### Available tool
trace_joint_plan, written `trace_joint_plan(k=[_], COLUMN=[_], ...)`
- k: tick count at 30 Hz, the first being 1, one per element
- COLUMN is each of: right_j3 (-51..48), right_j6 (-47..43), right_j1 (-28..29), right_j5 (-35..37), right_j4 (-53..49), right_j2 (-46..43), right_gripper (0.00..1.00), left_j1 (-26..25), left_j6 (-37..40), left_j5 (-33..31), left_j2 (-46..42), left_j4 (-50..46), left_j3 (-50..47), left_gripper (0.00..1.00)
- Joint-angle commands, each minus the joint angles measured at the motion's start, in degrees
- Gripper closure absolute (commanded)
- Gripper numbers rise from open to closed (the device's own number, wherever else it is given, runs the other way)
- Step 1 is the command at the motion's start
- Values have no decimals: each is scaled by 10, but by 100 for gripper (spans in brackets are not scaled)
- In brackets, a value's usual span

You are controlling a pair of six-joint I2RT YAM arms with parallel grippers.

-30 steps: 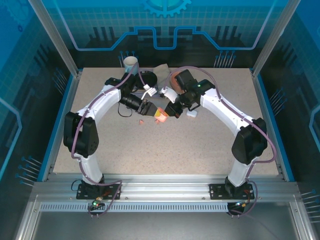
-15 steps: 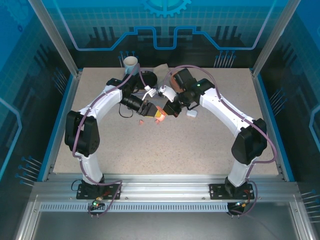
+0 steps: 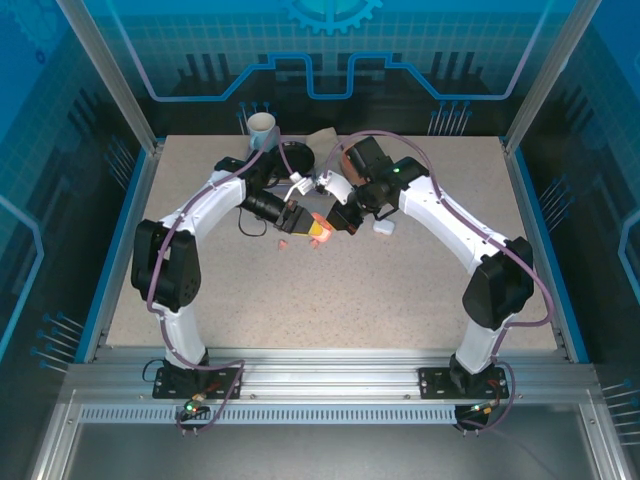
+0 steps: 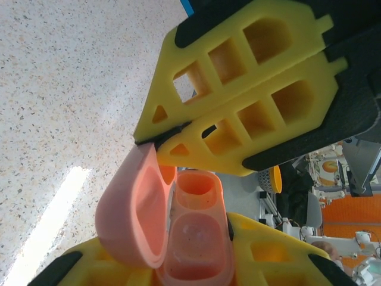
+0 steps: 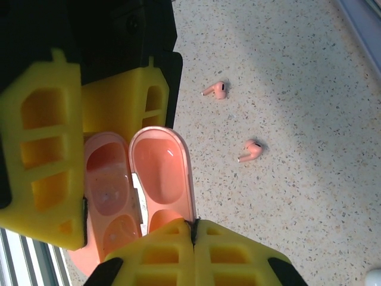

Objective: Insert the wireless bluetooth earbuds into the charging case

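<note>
The task looks to be at an early stage: the salmon-pink rounded plastic charging case (image 5: 110,185) is held and open, but nothing is seated in it yet. The left pincer (image 4: 184,256) is clamped on the case's body, with one yellow finger on each side. The right pincer (image 5: 193,229) has its yellow fingers pressed together on the rim of the case's hinged lid (image 5: 161,173), which stands swung back from the body. In both wrist views the two wells in the body look empty. The first salmon-pink plastic earbud (image 5: 215,89) and the second salmon-pink plastic earbud (image 5: 251,150) lie loose on the speckled beige surface (image 5: 297,71), near each other but apart, and clear of the case. So opening the case appears done. Picking up each pink earbud and seating it in its well is all left to do. With both pincers occupied, one will likely have to let go first. A small white rounded case (image 3: 385,228) sits on the surface beside the right arm; whether it is open or filled is too small to tell.
</note>
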Motion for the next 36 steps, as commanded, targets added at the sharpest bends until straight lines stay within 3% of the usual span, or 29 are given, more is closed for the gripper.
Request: trace_joint_plan(k=[1, 3, 6, 9, 14, 21, 25, 33, 36], right_j3=[31, 35, 44, 54, 71, 68, 43, -58, -90], right_j6=[6, 7, 10, 28, 55, 95, 156, 357, 417], right_j1=[7, 7, 7, 6, -12, -52, -65, -75, -70], right_j5=[5, 10, 22, 58, 77, 0, 18, 83, 94], right_j4=[5, 6, 5, 8, 12, 15, 28, 93, 117], right_j2=[0, 1, 5, 11, 3, -62, -100, -137, -126], right_gripper=[100, 100, 100, 100, 67, 46, 39, 38, 38], left_j1=[-3, -3, -3, -3, -2, 2, 2, 2, -1], left_j6=[22, 26, 29, 29, -1, -51, -120, -257, -276], left_j5=[12, 15, 18, 19, 6, -31, -96, -289, -354], left_j2=[11, 13, 14, 10, -17, -62, -138, -320, -374], left_j4=[-34, -40, -42, -38, 8, 82, 191, 427, 502], left_j3=[5, 7, 8, 5, -15, -45, -102, -236, -279], left_gripper=[83, 87, 100, 100, 100, 100, 100, 100, 100])
